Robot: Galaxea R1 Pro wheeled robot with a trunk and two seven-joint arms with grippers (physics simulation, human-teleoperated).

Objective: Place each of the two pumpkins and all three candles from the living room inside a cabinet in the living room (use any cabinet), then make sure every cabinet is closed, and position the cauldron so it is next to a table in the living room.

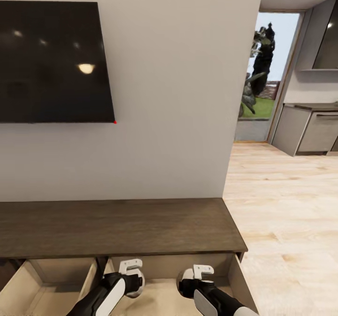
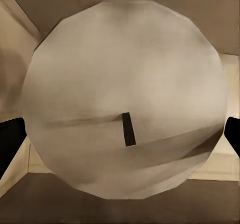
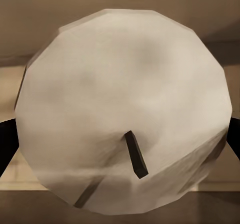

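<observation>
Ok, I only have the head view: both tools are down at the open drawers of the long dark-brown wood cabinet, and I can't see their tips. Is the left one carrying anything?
Observer: Yes. The left wrist view shows a stubby candle with a pale whitish top and a dark wick. It sits between the left tool's dark fingers, one against each side.
Operator: And the right one?
Observer: Same there. The right wrist view shows a second pale-topped candle, wick towards the camera, between the right tool's dark fingers.
</observation>
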